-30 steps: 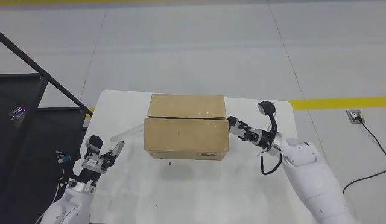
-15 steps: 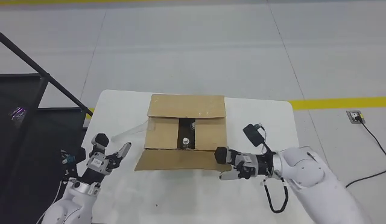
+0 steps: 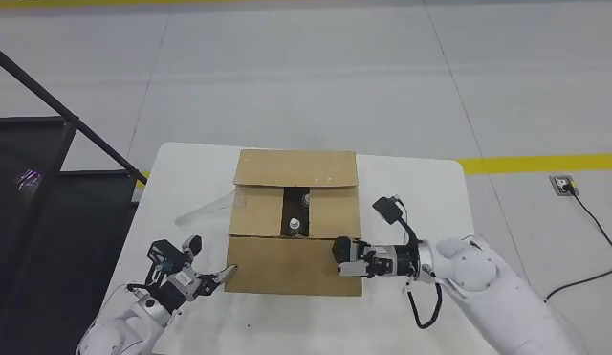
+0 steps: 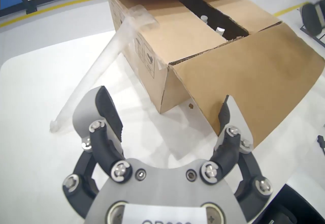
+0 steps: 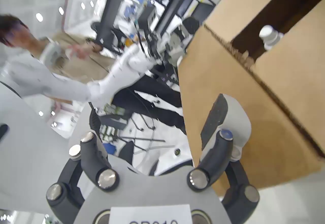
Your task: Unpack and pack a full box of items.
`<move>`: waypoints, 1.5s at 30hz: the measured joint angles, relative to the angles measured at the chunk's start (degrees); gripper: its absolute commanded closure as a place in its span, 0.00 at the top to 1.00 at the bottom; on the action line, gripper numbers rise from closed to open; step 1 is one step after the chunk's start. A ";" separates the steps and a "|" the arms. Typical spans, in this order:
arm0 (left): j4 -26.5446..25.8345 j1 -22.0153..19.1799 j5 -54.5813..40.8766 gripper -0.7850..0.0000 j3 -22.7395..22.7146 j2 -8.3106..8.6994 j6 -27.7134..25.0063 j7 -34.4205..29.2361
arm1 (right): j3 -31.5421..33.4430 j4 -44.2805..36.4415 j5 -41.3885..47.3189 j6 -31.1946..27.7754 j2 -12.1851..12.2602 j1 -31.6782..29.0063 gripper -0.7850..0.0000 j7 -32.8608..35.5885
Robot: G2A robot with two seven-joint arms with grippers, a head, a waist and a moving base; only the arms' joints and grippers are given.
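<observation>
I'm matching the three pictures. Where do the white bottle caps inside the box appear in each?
Top view: bottle caps in the dark gap in the box's top.
Left wrist view: caps in that gap, beyond the opened front flap.
Right wrist view: one cap in the gap, past the flap.
Shared landmark: the front flap.

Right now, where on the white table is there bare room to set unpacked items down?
Widest bare patch: white table right of the brown cardboard box, beyond the right gripper. A narrower strip lies between the box's folded-out front flap and the near edge. Left is crowded: clear tape strip and left gripper.
</observation>
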 measured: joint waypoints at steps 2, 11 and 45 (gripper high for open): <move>0.69 -0.40 0.44 1.00 0.30 0.03 0.12 0.42 | 0.11 1.85 7.35 2.47 -0.59 1.31 1.00 -0.18; 0.88 -0.52 0.52 1.00 0.34 0.04 0.13 0.45 | 0.17 2.52 9.67 3.25 -0.70 1.77 1.00 0.13; 0.21 -0.29 -0.65 1.00 3.53 -0.29 6.98 1.43 | -13.65 28.51 -10.11 16.12 -14.85 24.69 1.00 -40.30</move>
